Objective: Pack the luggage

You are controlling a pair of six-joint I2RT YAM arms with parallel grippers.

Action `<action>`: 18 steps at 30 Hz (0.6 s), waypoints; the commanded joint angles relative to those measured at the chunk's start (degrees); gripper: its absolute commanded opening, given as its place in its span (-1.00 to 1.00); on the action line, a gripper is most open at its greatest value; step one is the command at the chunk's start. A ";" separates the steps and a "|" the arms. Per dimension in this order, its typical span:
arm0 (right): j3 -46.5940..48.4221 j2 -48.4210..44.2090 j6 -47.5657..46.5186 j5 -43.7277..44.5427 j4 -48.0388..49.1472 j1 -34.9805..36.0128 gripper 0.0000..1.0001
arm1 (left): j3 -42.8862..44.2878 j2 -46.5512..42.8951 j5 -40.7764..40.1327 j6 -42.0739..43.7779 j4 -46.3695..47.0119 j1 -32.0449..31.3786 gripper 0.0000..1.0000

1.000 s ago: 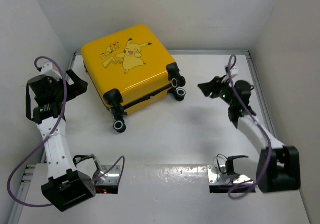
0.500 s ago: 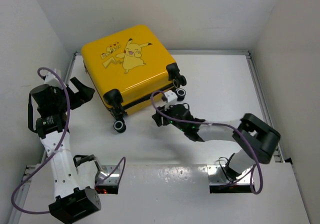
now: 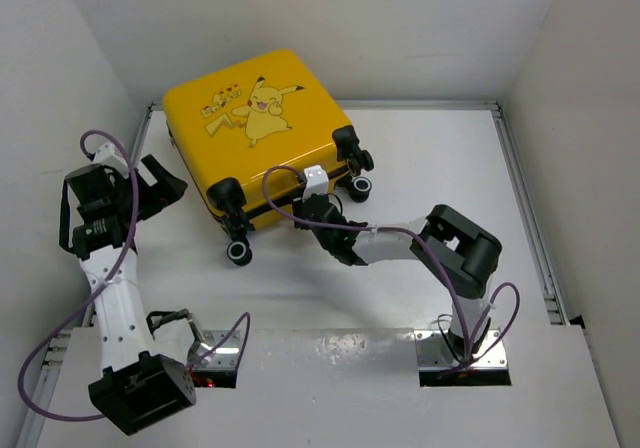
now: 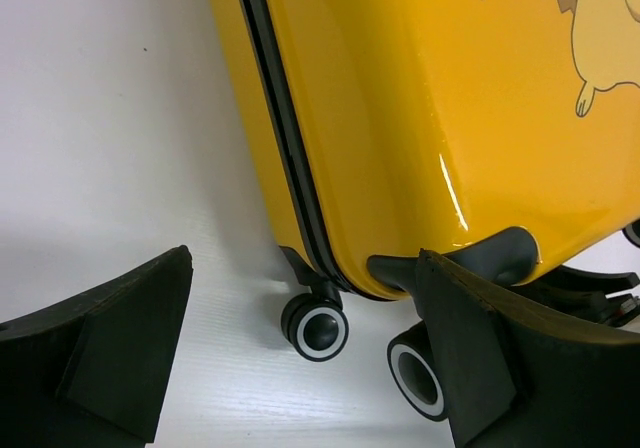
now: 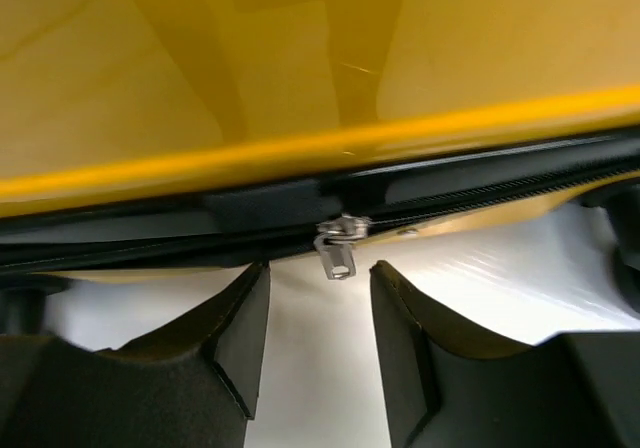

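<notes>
The yellow Pikachu luggage [image 3: 258, 128] lies flat at the back left of the table, closed, wheels toward the front. My right gripper [image 3: 303, 211] is open at its front edge. In the right wrist view the silver zipper pull [image 5: 338, 251] hangs from the black zipper trim [image 5: 480, 190], just beyond and between my open fingers [image 5: 240, 323]. My left gripper [image 3: 165, 183] is open, just left of the luggage's front left corner. In the left wrist view the yellow shell [image 4: 420, 118] and two black wheels [image 4: 318, 326] show between its fingers [image 4: 120, 338].
Metal rails run along the table's left [image 3: 140, 133] and right [image 3: 525, 198] sides. White walls stand close on the left, back and right. The arm bases sit on a metal plate [image 3: 330, 353] at the near edge.
My right arm has swung from the right side of the table across to the luggage's front edge. My left gripper has shifted a little toward the luggage's corner.
</notes>
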 commanded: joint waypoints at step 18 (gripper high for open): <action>3.36 0.76 -7.79 1.05 13.19 -1.26 -0.20 | -1.98 1.60 1.92 2.45 1.10 3.62 0.88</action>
